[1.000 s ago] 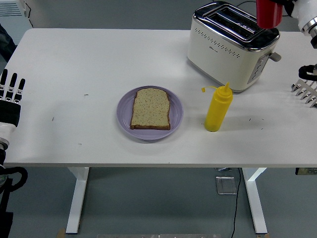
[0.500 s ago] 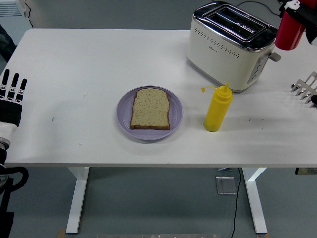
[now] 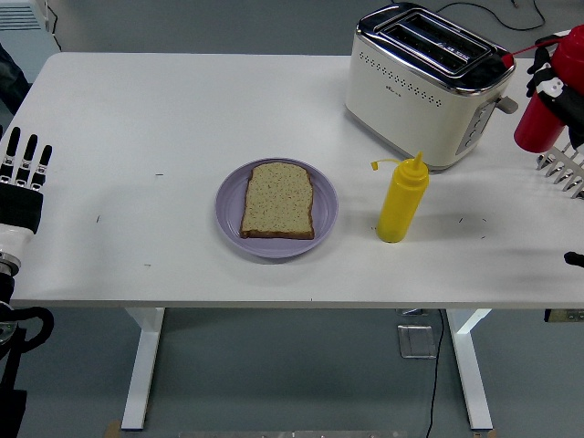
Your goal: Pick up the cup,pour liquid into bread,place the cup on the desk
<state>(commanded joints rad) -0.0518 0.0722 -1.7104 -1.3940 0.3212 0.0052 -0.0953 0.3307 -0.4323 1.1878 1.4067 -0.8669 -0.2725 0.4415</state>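
White table (image 3: 182,109) wide, toaster (image 3: 424,82) at far right. Bread (image 3: 277,199) on purple plate (image 3: 230,214), centre. Red bottle (image 3: 546,109) at right edge, seemingly gripped by right hand (image 3: 547,78). Left hand (image 3: 22,173) spread, idle. Risk: clipping toaster or yellow bottle (image 3: 401,199) swinging in.

A slice of bread (image 3: 277,200) lies on a purple plate (image 3: 228,212) mid-table (image 3: 182,109). A yellow squeeze bottle (image 3: 401,203) stands before the toaster (image 3: 422,84). A red bottle (image 3: 548,102) shows at the right edge.

Before me the matt white worktop (image 3: 182,109) carries a toaster (image 3: 424,87) with glossy chrome top, a smooth yellow plastic bottle (image 3: 401,201) and coarse-grained bread (image 3: 277,200).
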